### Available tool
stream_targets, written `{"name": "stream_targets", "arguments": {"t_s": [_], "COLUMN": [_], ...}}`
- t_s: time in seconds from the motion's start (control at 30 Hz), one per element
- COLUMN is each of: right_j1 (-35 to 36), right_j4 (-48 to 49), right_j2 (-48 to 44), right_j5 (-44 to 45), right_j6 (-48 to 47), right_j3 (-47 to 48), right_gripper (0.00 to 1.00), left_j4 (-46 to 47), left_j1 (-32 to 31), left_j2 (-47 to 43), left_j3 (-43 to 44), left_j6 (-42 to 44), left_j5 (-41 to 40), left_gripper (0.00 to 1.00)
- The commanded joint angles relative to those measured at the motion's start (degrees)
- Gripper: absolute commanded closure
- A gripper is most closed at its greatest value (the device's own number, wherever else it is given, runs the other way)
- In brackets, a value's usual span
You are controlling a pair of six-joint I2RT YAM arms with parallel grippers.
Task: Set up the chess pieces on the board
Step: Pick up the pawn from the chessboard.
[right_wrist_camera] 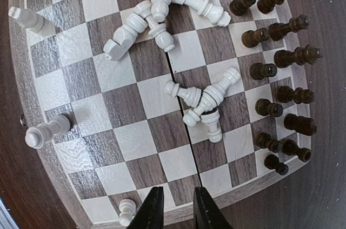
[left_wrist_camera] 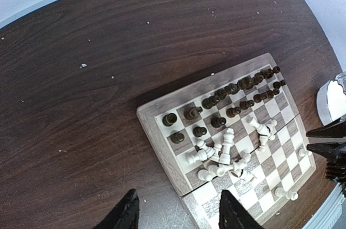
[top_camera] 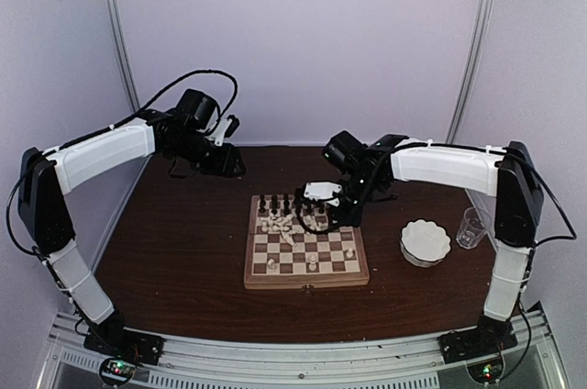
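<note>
dark wooden bench [top_camera: 183,251] carries the board [top_camera: 305,281], black pieces [left_wrist_camera: 238,86] ranked along its far rows, most white pieces [right_wrist_camera: 130,32] lying heaped mid-board, few standing; left jaws released, right jaws narrowly parted, empty.

This looks like a robot lab: plain white walls [top_camera: 293,40] around one dark counter [top_camera: 183,251], with a left arm [top_camera: 101,152] and a right arm [top_camera: 440,164] bolted to a metal rail [top_camera: 293,352].

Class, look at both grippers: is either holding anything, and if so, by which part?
Nothing is held: the left gripper and the right gripper both show empty gaps.
</note>
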Motion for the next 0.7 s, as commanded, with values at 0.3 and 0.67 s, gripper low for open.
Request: {"name": "stream_targets", "arguments": {"t_s": [0.3,0.67], "right_j1": [-2.0,-3.2], "right_j4": [4.9,6.4], "right_j2": [7.1,10.6], "right_j5": [-0.4,-0.8], "right_j6": [-6.5,-7.6], "right_j3": [3.4,4.3], "right_gripper": [0.69,0.69], "left_j4": [1.7,1.6], "left_j1": [0.5,0.5], "left_j2": [0.5,0.6], "left_j3": [0.3,0.4], "left_j6": [-0.4,-0.2], "left_j5": [1.7,1.9], "left_gripper": [0.49,0.49]}}
